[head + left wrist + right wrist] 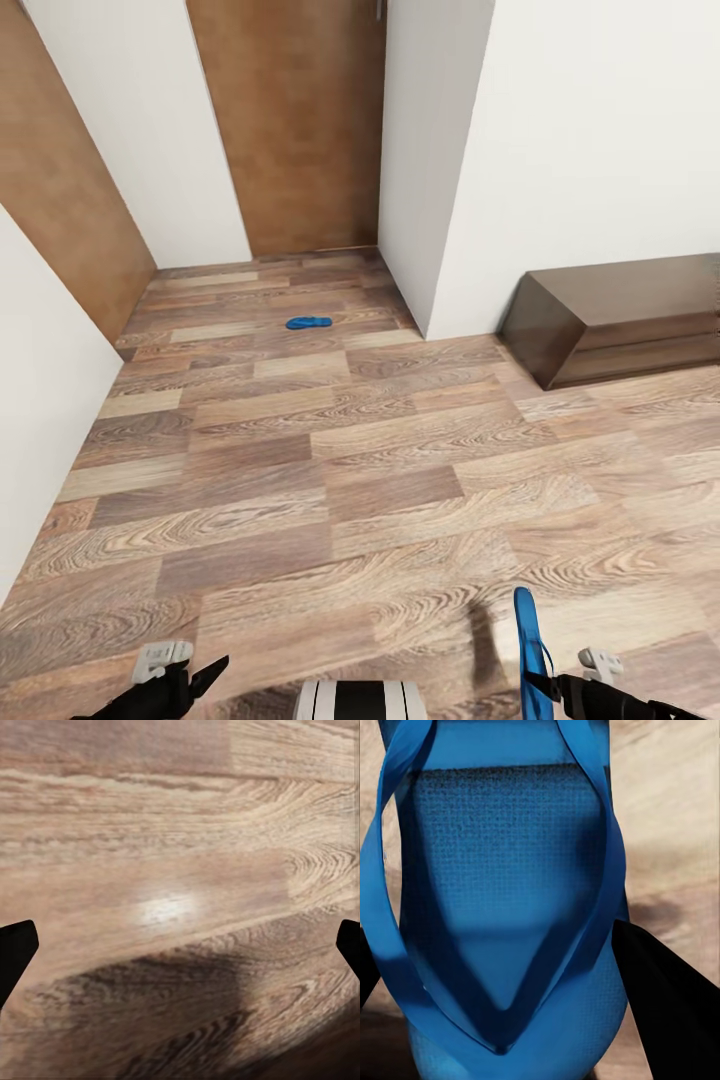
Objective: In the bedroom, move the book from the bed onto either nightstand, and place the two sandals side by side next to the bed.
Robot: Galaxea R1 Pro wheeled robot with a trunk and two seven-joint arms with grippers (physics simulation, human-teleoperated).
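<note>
One blue sandal [530, 640] is clenched in the right claw [548, 686], carried edge-up above the wood floor [330, 480]; from the right wrist its footbed and V-shaped straps [502, 945] sit squarely between the dark fingers [667, 1005], a grip that looks meant for carrying rather than setting down. The second sandal [309, 323] lies flat on the floor far ahead, near the brown door [295, 120] in a narrow recess between white walls [590, 150]. The left claw [195, 675] is released and holds nothing, its tips wide apart over bare planks, presumably kept free for that second sandal. A low dark brown cabinet [620, 315] stands against the wall to the right. My judgement: one sandal secured, pairing beside the bed not yet done.
</note>
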